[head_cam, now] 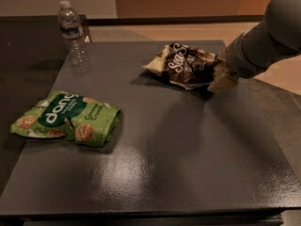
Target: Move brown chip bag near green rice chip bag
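The brown chip bag (184,65) lies on the dark table (188,154) at the back, right of centre, with its cream ends and white script showing. The green rice chip bag (66,119) lies flat at the table's left side, well apart from the brown bag. My gripper (223,80) comes in from the upper right on the grey arm (263,41) and sits at the brown bag's right end, touching or just over it. The bag's right edge is hidden behind the gripper.
A plastic water bottle (73,32) stands upright at the table's back left corner. The table's right edge borders a tan floor (282,79). A bare stretch of tabletop lies between the two bags.
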